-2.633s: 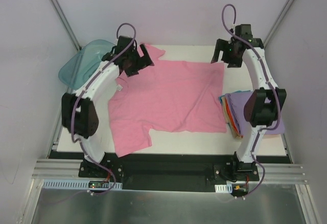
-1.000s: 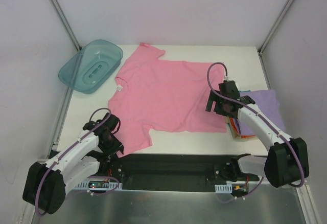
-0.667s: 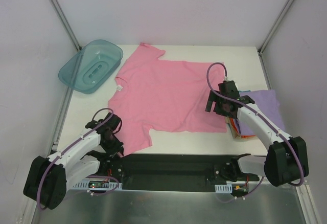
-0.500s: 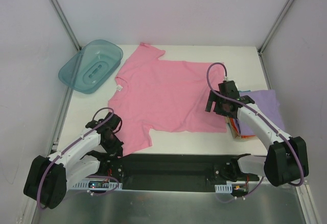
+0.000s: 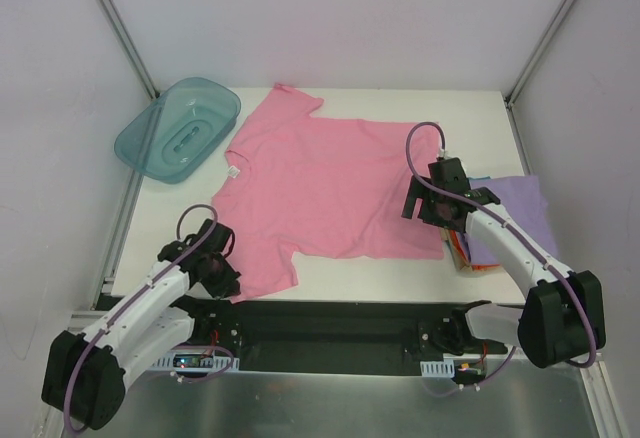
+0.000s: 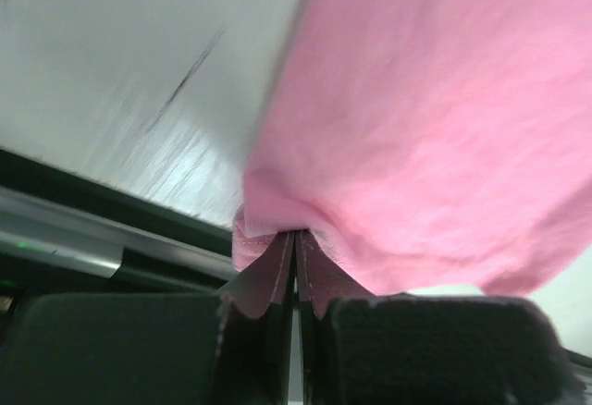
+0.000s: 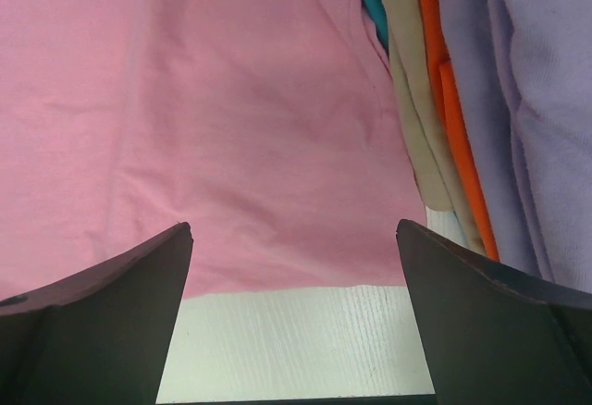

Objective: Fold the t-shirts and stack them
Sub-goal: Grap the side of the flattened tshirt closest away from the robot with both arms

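A pink t-shirt (image 5: 330, 188) lies spread flat on the white table, with its neck label on the left. My left gripper (image 5: 226, 280) is at the shirt's near-left sleeve by the table's front edge. In the left wrist view it (image 6: 296, 239) is shut on the pink hem (image 6: 277, 225), which bunches between the pads. My right gripper (image 5: 424, 204) hovers open over the shirt's near-right corner, and its jaws (image 7: 294, 229) frame the hem (image 7: 277, 276) with nothing between them. A folded stack of t-shirts (image 5: 505, 218) with lavender (image 7: 546, 100) on top, and orange (image 7: 444, 100) and teal (image 7: 370, 7) edges showing, sits just right of it.
A translucent teal tub (image 5: 180, 130) stands at the back left corner. The black rail (image 5: 330, 323) runs along the table's near edge, right behind my left gripper. The enclosure's white walls close in the back and both sides.
My left gripper has closed on the near sleeve hem and its arm moved far down from the back left to the front edge. The right arm has moved from the back right to over the near-right corner, and the shirt has stayed put.
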